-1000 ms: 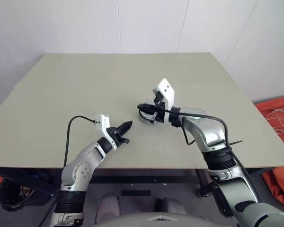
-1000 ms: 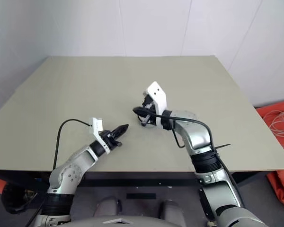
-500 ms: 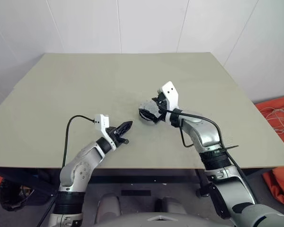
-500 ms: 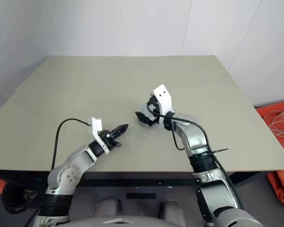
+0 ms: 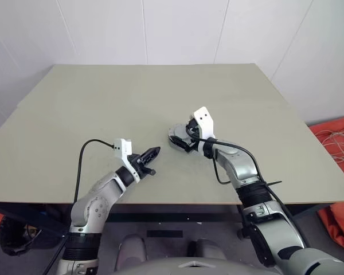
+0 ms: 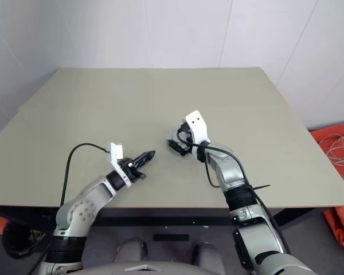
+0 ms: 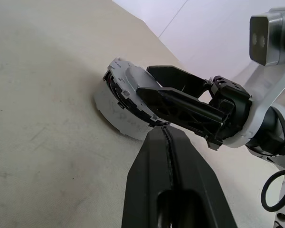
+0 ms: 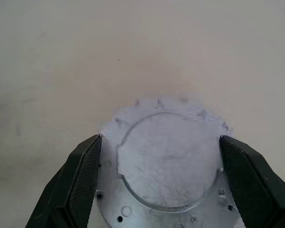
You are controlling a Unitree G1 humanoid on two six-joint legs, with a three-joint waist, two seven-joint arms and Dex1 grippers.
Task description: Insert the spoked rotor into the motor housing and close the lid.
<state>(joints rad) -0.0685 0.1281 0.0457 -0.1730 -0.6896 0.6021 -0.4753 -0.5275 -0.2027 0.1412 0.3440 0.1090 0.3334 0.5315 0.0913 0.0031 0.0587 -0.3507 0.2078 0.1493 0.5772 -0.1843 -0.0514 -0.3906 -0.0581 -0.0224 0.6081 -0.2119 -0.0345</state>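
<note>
Near the middle of the table point(image 5: 74, 114) sits the motor housing point(image 7: 116, 114), with the lid point(image 8: 168, 159) down on top of it. The right gripper point(image 8: 164, 183) is right over it, and its two black fingers point(image 8: 83, 178) stand wide apart, one on each side of the lid's plain silver top. They do not squeeze anything. The left gripper point(image 5: 151, 156) waits a little way off to the side, its fingers pressed together with nothing in them. I cannot see the spoked rotor, so I think it is inside already.

The lid may not be all the way shut. From the left wrist view its edge looks a bit tipped, though that is hard to tell. If the right gripper pulls away and bumps the rim, the lid could pop up, or the whole housing could slide on the smooth table.
</note>
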